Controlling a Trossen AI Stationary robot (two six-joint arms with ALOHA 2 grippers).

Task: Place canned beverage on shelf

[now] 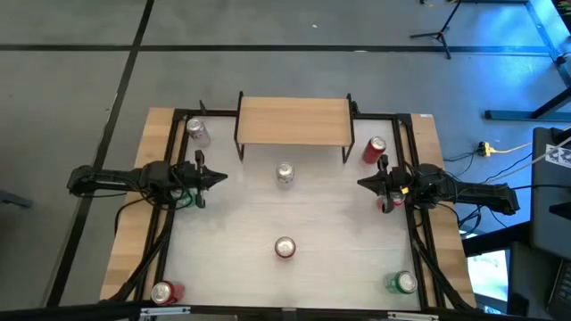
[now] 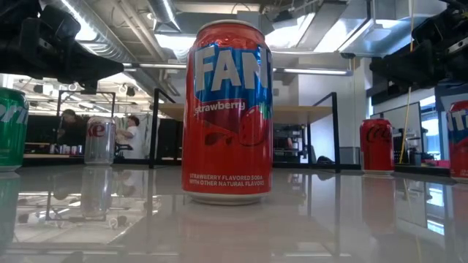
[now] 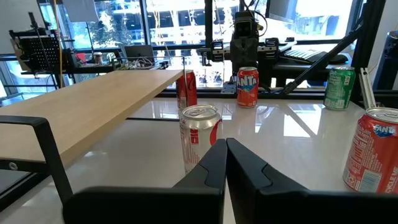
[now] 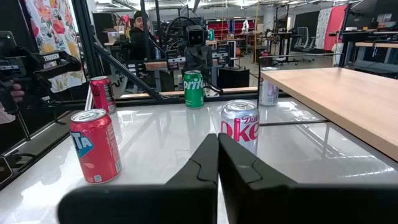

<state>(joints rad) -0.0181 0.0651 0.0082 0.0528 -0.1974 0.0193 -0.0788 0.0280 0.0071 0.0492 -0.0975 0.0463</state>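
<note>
The shelf (image 1: 293, 120), a light wood top on thin black legs, stands at the table's far middle; it also shows in the left wrist view (image 3: 93, 106) and the right wrist view (image 4: 348, 93). A silver Diet Coke can (image 1: 285, 173) stands upright on the table just in front of it, between my two grippers. My left gripper (image 1: 219, 176) is shut and empty to the can's left, its fingers (image 3: 214, 163) pointing at the can (image 3: 200, 134). My right gripper (image 1: 361, 184) is shut and empty to its right, pointing at the can (image 4: 240, 127).
A red Fanta can (image 1: 285, 248) stands at the near middle and fills the low view (image 2: 227, 113). A silver can (image 1: 195, 130) and a red can (image 1: 375, 150) flank the shelf. A green can (image 1: 187, 198) stands under the left arm, and more cans stand at the near corners.
</note>
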